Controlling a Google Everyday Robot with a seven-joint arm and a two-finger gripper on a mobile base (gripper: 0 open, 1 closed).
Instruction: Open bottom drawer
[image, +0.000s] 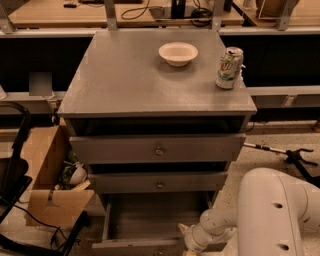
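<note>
Showing btm drawer (145, 220) open, gripper (186, 243) at its front edge

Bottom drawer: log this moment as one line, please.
bottom drawer: pulled out, inside visible | hand: at drawer's front, right side, frame bottom | cabinet top: bowl, can

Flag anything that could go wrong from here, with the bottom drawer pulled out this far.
1. The wide grey wooden bottom drawer is already far out; more pulling might drag it off its runners.
2. The gripper sits at the view's lower edge by the drawer's front; its hold is hidden, so it may slip.
3. The green-and-white metal can stands near the right edge of the grey cabinet top; a jolt could topple it.
</note>
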